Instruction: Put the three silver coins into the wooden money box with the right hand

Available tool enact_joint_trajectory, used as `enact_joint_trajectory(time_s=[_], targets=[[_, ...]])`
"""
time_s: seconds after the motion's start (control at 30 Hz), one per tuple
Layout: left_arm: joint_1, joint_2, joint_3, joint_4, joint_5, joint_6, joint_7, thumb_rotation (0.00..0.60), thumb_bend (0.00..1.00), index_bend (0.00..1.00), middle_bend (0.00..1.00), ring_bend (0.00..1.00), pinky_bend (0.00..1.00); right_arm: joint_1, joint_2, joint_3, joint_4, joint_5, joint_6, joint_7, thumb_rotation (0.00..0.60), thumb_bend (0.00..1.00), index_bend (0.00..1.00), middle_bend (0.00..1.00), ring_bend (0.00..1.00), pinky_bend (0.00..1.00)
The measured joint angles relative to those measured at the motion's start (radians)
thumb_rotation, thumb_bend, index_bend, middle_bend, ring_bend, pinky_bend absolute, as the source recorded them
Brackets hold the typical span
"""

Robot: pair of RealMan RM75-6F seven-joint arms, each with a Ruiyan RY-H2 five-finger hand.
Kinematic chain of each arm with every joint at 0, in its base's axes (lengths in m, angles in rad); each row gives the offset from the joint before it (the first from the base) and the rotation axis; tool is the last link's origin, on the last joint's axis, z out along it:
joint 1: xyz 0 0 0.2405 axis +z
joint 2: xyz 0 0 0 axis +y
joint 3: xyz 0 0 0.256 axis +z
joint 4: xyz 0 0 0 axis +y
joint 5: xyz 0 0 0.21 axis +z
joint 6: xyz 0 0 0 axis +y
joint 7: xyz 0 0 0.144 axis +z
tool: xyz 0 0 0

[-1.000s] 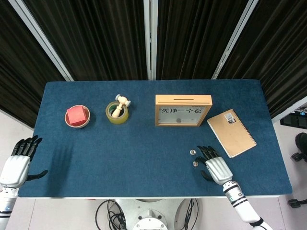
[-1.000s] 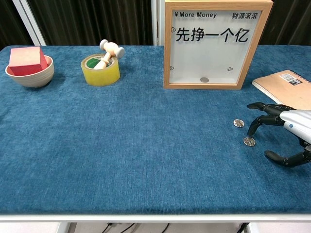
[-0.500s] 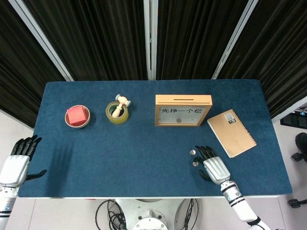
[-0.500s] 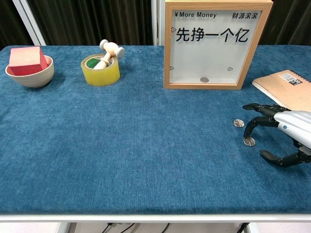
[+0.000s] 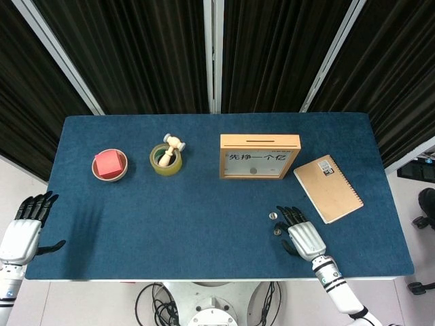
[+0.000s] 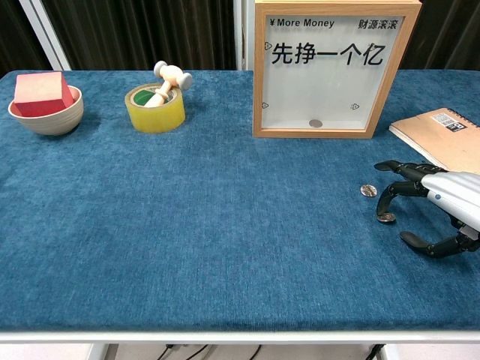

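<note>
A broad desk (image 5: 204, 204) fills the room's middle, covered in deep blue cloth with a short, nubbly pile. At its far side stands the wooden money box (image 6: 334, 69), a square pale-wood frame with a clear front pane printed with black characters. The head view shows the slot cut in its top edge; the chest view shows a silver coin already lying at the bottom behind the pane (image 6: 316, 123). To its right lies a tan spiral-bound notebook (image 5: 327, 188), flat and matte. Further left sit a yellow tape roll (image 5: 166, 159) with a small wooden mallet (image 6: 168, 79) propped in it, and a pale round bowl (image 5: 109, 166) holding a red block (image 6: 42, 91).

The right hand (image 6: 435, 210), silver-backed with black fingers, rests low at the near right, fingers spread and arched, thumb apart, gripping nothing. One silver coin (image 6: 386, 217) lies right under a fingertip; whether it is touched I cannot tell. Another coin (image 6: 368, 190) lies just beyond, clear of the fingers.

The left hand (image 5: 24, 231) shows only from above, off the desk's left edge, fingers apart and empty.
</note>
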Motion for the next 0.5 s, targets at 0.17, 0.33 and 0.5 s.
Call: enact_joint_trajectory(time_s=[0.17,0.33,0.5], targets=[[-0.001,-0.003,0.000,0.006,-0.001,-0.003,-0.004,0.596,0.03,0.01,0.00,0.00,0.00,-0.003,-0.009,0.004,0.011,0.003,0.004,-0.005,0.600,0.40,0.46,0.00,0.00,0.00],[-0.001,-0.005,0.000,0.013,-0.003,-0.005,-0.010,0.596,0.03,0.01,0.00,0.00,0.00,-0.007,-0.018,0.008,0.021,0.007,0.010,-0.012,0.600,0.41,0.51,0.00,0.00,0.00],[-0.002,-0.006,0.000,0.017,-0.004,-0.006,-0.014,0.598,0.03,0.01,0.00,0.00,0.00,-0.011,-0.027,0.012,0.035,0.006,0.021,-0.020,0.600,0.41,0.53,0.00,0.00,0.00]])
